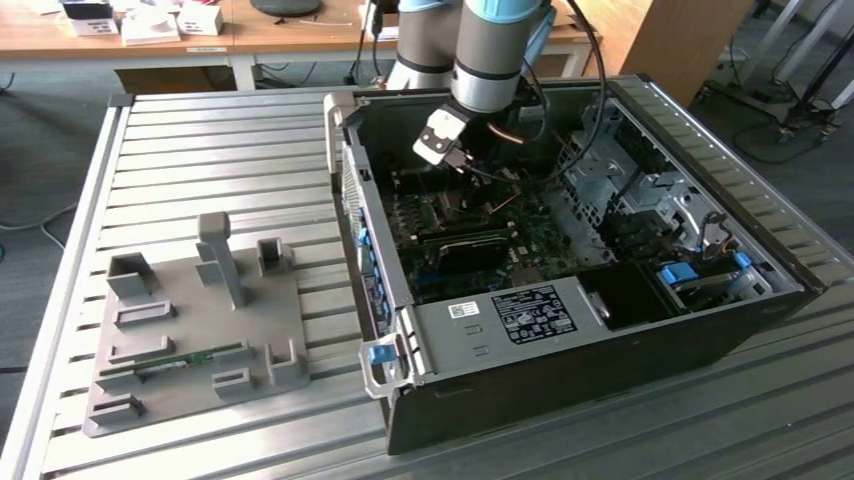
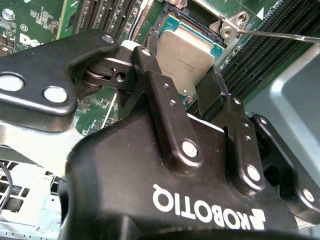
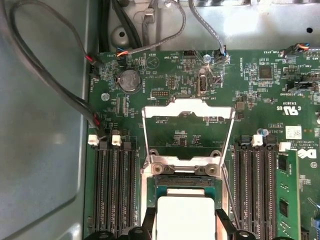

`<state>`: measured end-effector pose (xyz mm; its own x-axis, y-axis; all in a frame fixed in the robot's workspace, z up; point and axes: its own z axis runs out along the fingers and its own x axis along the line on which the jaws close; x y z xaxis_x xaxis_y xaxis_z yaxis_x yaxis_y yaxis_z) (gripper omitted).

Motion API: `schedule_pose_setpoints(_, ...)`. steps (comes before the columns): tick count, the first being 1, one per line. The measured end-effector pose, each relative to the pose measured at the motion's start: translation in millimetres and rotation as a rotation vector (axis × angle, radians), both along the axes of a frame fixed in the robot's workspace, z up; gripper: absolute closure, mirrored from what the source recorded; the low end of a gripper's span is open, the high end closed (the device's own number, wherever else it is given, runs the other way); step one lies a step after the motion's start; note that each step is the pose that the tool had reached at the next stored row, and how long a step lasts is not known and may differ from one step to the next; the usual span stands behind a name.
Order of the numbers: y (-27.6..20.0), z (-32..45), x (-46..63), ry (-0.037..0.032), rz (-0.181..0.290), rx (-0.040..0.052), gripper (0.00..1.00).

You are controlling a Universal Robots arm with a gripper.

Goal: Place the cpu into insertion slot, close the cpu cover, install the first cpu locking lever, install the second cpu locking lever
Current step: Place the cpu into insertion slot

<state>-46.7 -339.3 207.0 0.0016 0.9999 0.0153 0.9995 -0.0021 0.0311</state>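
Observation:
The cpu [image 2: 187,52] [image 3: 186,217], a flat square chip with a silver-grey top, sits between my black fingers [image 2: 150,70]. My gripper [image 3: 186,227] is shut on its two side edges and holds it just above the insertion slot [image 3: 186,185], whose teal and dark rim shows around the chip. The cpu cover [image 3: 187,106] is swung open and stands past the slot, its window showing green board. A thin locking lever [image 2: 280,35] runs beside the socket. In the exterior view my gripper [image 1: 451,158] reaches down into the open computer case [image 1: 574,330].
Long black memory slots [image 3: 112,190] [image 3: 255,185] flank the socket, with a green memory module [image 3: 286,195] further out. Grey cables [image 3: 50,90] loop along the case wall. A grey fixture plate [image 1: 200,330] lies on the slatted table at the exterior view's left.

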Motion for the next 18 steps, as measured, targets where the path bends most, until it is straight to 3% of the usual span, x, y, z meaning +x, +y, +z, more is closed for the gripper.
schedule_pose_setpoints(13, 0.0, -11.5, 0.0, 0.0028, -0.002, 0.0001, 0.46)
schedule_pose_setpoints(18, 0.0, -11.7, 0.5, 0.0029, -0.002, 0.0, 0.46)
